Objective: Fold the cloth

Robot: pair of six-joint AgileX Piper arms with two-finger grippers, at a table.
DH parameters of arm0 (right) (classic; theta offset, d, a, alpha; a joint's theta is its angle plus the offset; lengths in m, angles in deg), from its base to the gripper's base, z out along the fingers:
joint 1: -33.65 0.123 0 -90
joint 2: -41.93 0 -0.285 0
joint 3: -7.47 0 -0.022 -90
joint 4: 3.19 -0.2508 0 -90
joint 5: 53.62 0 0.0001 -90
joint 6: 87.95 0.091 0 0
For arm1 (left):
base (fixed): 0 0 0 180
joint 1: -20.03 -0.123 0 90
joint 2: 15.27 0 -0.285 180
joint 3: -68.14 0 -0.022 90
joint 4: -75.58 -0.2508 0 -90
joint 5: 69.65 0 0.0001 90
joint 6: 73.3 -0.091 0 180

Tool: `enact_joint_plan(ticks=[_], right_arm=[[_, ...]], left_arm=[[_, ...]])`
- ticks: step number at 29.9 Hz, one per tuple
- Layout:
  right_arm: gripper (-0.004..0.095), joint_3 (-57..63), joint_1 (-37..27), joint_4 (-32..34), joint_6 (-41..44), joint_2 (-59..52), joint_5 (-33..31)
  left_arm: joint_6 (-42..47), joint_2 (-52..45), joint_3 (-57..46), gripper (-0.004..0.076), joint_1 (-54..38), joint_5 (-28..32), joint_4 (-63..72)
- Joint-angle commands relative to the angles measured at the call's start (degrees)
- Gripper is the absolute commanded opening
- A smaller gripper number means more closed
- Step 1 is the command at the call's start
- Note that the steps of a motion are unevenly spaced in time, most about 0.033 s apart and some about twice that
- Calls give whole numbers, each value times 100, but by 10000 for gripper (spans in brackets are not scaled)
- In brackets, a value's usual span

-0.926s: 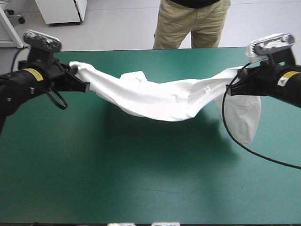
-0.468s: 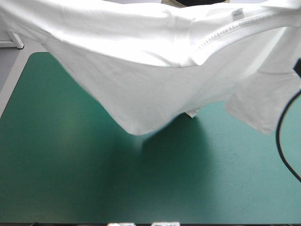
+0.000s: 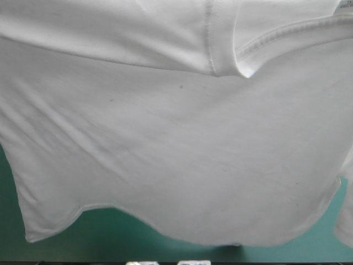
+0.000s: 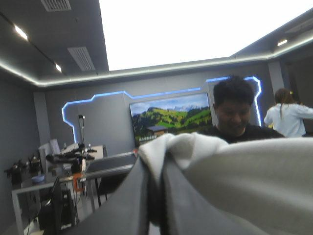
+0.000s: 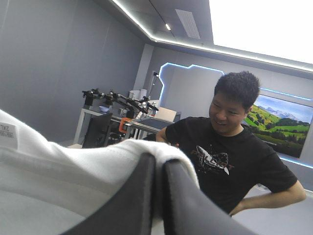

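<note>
The white T-shirt (image 3: 176,154) hangs lifted close under the high camera and fills nearly the whole high view; its collar seam (image 3: 259,44) shows near the top and its hem curves along the bottom. Neither gripper shows in the high view. My left gripper (image 4: 155,169) is raised, looking level into the room, and is shut on a bunched fold of the T-shirt (image 4: 244,171). My right gripper (image 5: 159,164) is raised too and shut on the T-shirt (image 5: 58,161), whose size label lies beside it.
Only thin strips of the teal-green cover (image 3: 110,232) show under the hanging hem. The cloth hides all the remaining table.
Both arms have lifted the T-shirt from a low stretch over the table up toward the high camera. It now blocks almost the whole high view, arms included.
</note>
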Motion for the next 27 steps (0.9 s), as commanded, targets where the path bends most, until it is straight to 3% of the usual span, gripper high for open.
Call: enact_joint_plan(ticks=[1,7,15,23,27], right_arm=[[-15,-31,-10,332,14,152,368],[-15,-31,-10,347,14,790,-24],[-17,-31,-10,738,139,2354,-29],[-17,-31,-10,732,139,4247,182],[-17,-53,-10,732,184,5160,693]], left_arm=[[25,43,-276,-9,36,74,-308],[264,54,-1915,-9,36,156,-642],[1488,777,-4124,-9,36,1477,-1870],[1621,2409,-4333,-9,36,2080,-1924],[1621,3118,-4333,-9,36,2447,-2014]])
